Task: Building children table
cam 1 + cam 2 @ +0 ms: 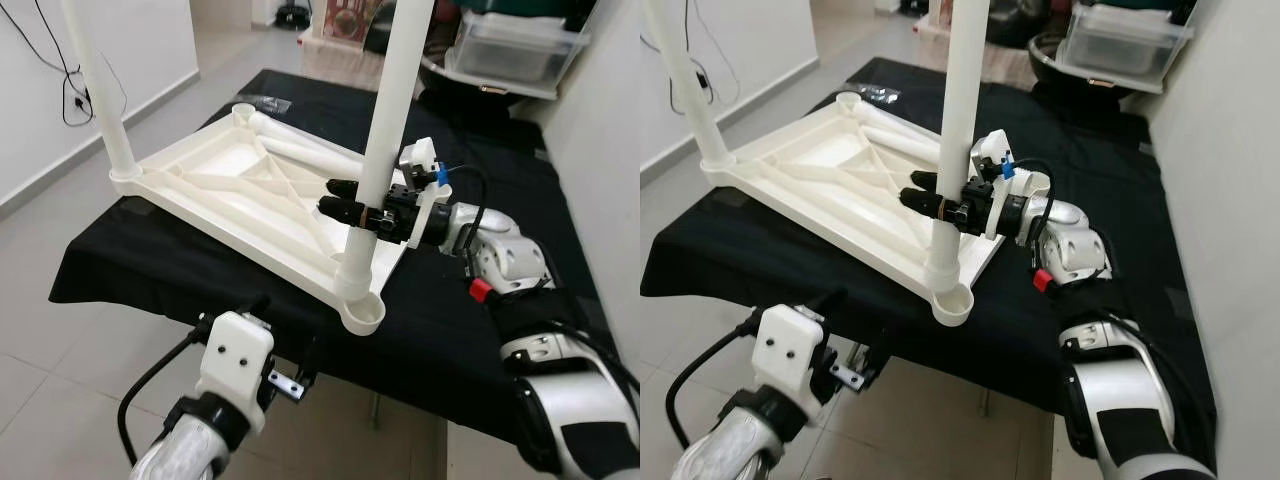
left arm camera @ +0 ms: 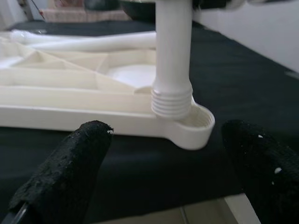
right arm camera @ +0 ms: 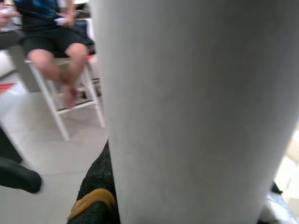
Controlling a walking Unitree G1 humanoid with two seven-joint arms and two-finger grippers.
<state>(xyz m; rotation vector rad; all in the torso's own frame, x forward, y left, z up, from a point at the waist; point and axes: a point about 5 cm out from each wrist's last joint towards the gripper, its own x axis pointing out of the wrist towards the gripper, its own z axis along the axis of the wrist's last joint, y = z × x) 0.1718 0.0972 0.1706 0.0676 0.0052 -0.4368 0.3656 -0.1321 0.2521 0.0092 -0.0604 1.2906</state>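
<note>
Black cloth (image 1: 480, 350) is spread over the bench, on which the white tabletop (image 1: 235, 190) lies inverted. Left gripper (image 2: 168, 168) is held low at the front edge, fingers spread wide, empty. Right gripper (image 1: 345, 199) is clamped around the upright table leg (image 1: 385, 130) above its corner socket (image 1: 360, 300).

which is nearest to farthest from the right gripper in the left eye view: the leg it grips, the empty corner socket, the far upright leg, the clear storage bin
1. The table leg, in the right gripper itself.
2. The empty corner socket, just below, at the tabletop's near corner.
3. The far upright leg, across the tabletop on the robot's left.
4. The clear storage bin, at the back right beyond the black-covered surface.
</note>
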